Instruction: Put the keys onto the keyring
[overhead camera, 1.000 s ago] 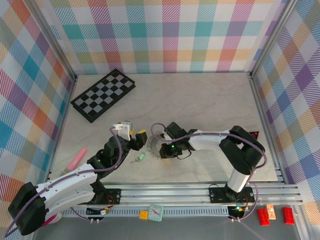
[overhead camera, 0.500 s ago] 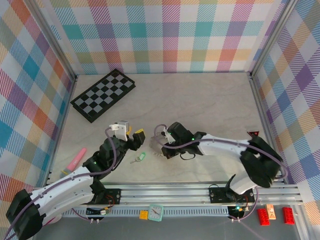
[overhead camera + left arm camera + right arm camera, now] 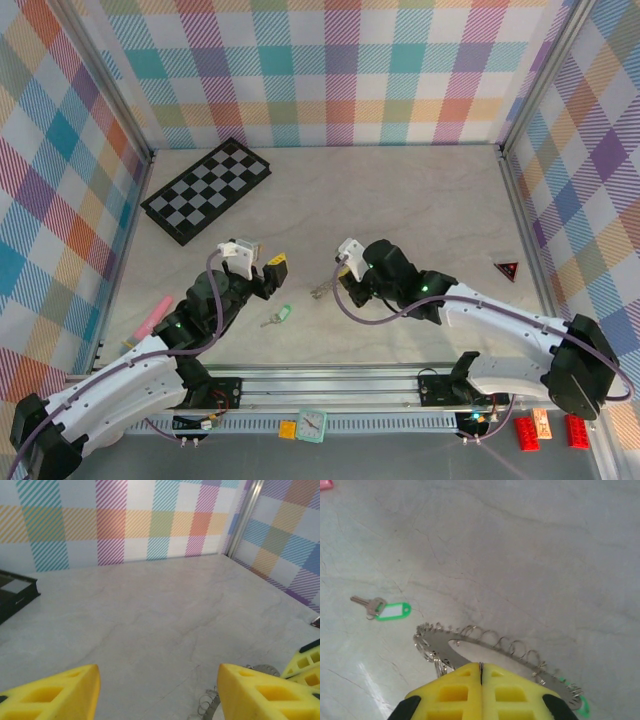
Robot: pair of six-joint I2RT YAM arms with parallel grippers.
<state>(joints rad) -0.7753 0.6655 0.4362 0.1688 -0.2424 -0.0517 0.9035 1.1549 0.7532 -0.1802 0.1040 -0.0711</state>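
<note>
Keyring [image 3: 436, 642], flat grey metal fringed with wire loops, is clamped in the right jaws; left jaws apart.

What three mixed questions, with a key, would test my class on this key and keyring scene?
1. Fill in: the left gripper has its jaws ____, with nothing between them.
2. True or false: the right gripper is shut on the keyring.
3. Where is the green-tagged key at the left of the right wrist view? A: lying on the table; B: between the left gripper's fingers; C: threaded on the keyring.
Key: 1 open; 2 true; 3 A.
</note>
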